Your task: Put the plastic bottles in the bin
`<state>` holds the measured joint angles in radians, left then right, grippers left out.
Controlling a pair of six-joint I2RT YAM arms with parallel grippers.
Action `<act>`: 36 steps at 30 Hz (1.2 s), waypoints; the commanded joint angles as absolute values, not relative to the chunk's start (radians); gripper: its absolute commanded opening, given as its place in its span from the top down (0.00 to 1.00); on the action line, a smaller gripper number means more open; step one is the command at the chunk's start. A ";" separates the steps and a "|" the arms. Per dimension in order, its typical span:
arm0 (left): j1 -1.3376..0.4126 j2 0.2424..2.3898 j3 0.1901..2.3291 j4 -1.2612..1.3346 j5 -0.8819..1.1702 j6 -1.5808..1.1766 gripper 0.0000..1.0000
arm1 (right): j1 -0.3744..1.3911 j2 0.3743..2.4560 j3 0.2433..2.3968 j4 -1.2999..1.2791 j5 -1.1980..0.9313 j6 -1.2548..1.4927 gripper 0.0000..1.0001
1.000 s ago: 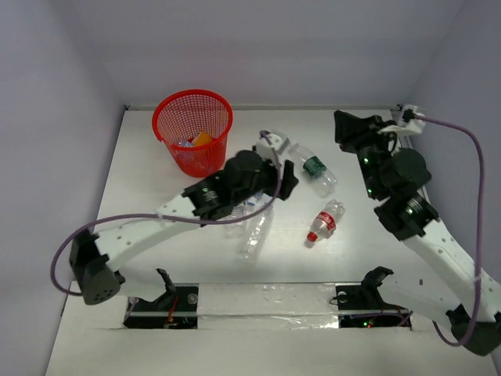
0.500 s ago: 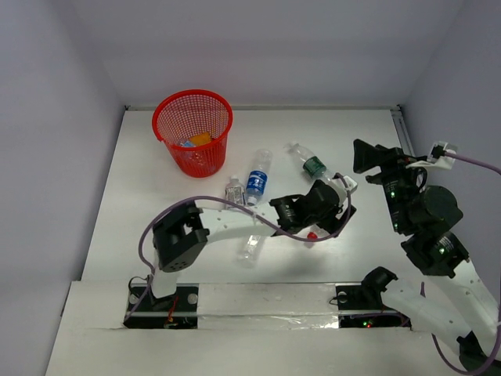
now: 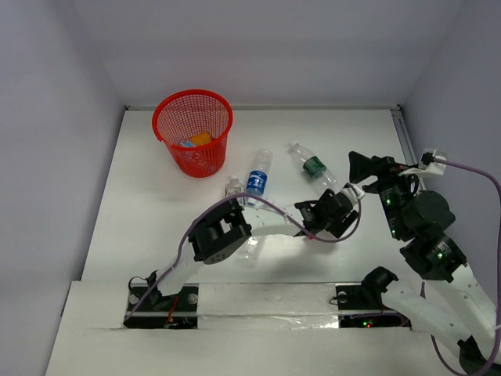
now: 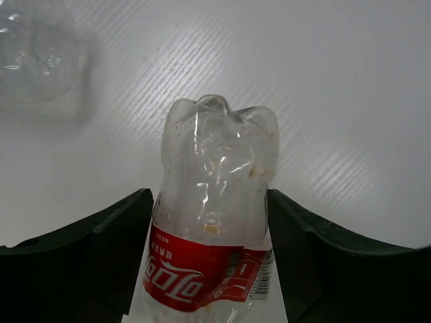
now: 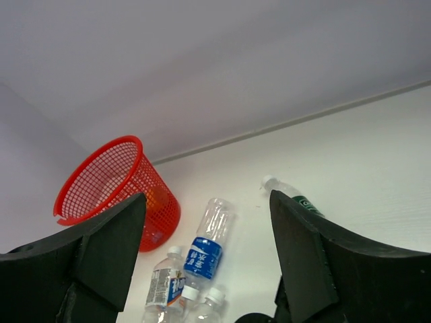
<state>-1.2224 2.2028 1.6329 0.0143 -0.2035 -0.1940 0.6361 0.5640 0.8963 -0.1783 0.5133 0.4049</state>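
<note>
A clear bottle with a red label [image 4: 202, 222] lies on the white table between the fingers of my left gripper [image 4: 209, 198]. The gripper is open, its fingers close to the bottle's two sides. From above, the left gripper [image 3: 335, 210] covers this bottle. My right gripper [image 3: 362, 167] hangs open and empty above the table's right side. The red mesh bin [image 3: 192, 131] stands at the back left with bottles inside. A blue-labelled bottle [image 3: 257, 178], a small bottle [image 3: 233, 188] and a green-labelled bottle [image 3: 315, 166] rest on the table.
A label-less clear bottle [image 3: 250, 247] lies half under the left arm. In the right wrist view the bin [image 5: 111, 195], blue-labelled bottle [image 5: 207, 245] and green-labelled bottle [image 5: 300, 202] show between the fingers. White walls enclose the table.
My left arm swung from near the bin to the right, and its gripper came down around the red-labelled bottle. The right gripper dropped lower and toward the front. Both sets of jaws opened wider.
</note>
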 commanded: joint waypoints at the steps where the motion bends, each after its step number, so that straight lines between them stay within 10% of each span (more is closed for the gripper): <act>1: -1.221 2.229 1.683 0.017 -0.233 -0.179 0.36 | 0.640 0.546 0.884 -0.184 0.508 0.403 0.21; 7: -1.221 2.180 1.640 0.060 -0.245 -0.192 0.59 | 0.640 0.560 0.859 -0.186 0.523 0.406 0.22; 21: -1.221 1.597 1.232 0.253 -0.347 -0.261 0.60 | 0.640 0.666 0.877 -0.156 0.517 0.399 0.41; 36: -0.951 1.057 0.928 0.192 -0.383 -0.414 0.61 | 0.476 1.049 1.025 -0.098 0.342 0.325 0.26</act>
